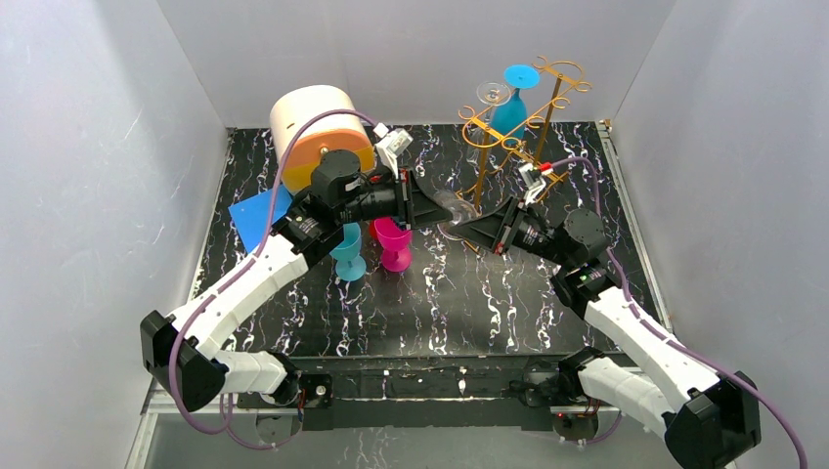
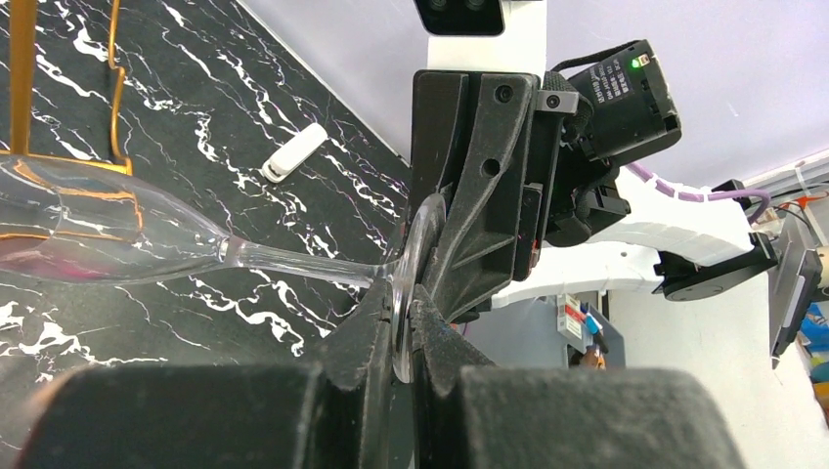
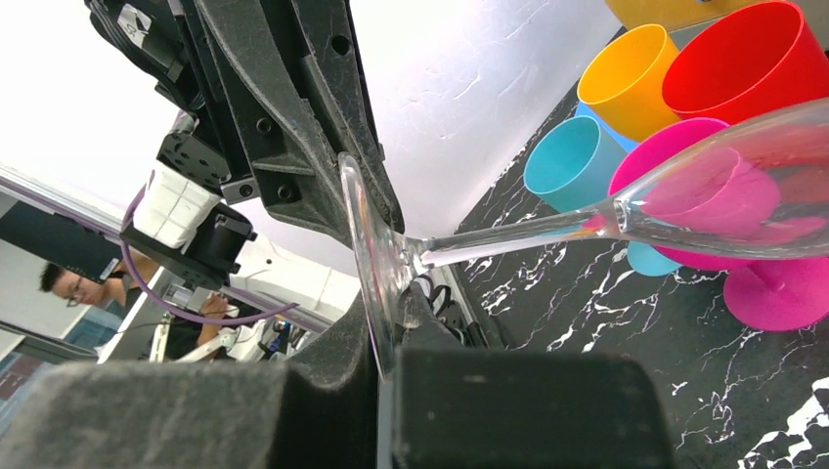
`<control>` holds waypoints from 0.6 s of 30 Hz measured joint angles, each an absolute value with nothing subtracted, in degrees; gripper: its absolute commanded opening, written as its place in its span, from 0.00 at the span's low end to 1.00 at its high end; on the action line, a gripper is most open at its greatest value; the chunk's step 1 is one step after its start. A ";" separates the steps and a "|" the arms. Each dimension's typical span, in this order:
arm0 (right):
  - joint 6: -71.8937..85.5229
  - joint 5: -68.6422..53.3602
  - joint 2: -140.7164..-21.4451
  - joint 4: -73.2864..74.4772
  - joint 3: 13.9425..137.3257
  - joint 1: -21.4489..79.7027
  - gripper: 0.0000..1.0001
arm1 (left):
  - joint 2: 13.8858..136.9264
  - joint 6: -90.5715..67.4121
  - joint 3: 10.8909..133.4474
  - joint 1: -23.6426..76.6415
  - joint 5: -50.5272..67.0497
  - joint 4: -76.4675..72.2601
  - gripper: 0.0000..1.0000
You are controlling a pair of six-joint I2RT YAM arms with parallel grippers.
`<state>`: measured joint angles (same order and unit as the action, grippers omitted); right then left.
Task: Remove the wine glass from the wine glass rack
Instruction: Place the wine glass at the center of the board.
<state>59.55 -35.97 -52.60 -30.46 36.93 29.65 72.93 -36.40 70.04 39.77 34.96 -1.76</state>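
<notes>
Glass (image 2: 117,230) is already off the rack (image 2: 21,78) and hangs upside down in the air. Left jaws and right jaws both clench its foot from opposite sides, with the bowl hanging down below them. What is left, probably, is for one to release it and the other to set it on the desk (image 1: 489,293).

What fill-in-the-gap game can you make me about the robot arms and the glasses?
1. The left gripper and the right gripper are ___ pinching the clear wine glass.
2. The coloured glass hanging upside down on the golden rack is ___.
3. The table is black with ___ streaks.

Missing words: both; blue; white.
</notes>
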 measured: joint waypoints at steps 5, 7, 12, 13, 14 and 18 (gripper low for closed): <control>58.04 -35.44 -52.23 -30.48 36.45 30.09 0.01 | 72.75 -35.38 70.48 39.88 33.93 0.34 0.24; 56.82 -35.77 -52.23 -30.55 36.25 30.30 0.01 | 72.47 -35.03 70.89 40.01 32.64 2.02 0.38; 54.46 -37.06 -52.23 -29.98 36.10 30.89 0.01 | 71.46 -33.56 73.08 40.16 28.80 6.50 0.57; 53.87 -37.52 -52.27 -29.98 36.10 30.87 0.01 | 71.26 -33.32 73.65 40.16 27.81 7.42 0.61; 53.30 -37.98 -52.42 -29.93 36.10 30.87 0.01 | 70.94 -32.93 74.19 40.16 26.59 8.45 0.65; 50.41 -40.18 -53.84 -27.66 36.45 30.87 0.01 | 68.53 -31.48 75.02 40.16 20.29 12.16 0.86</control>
<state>50.41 -40.18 -53.84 -27.66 36.45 30.87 68.53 -31.48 75.02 40.16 20.29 12.16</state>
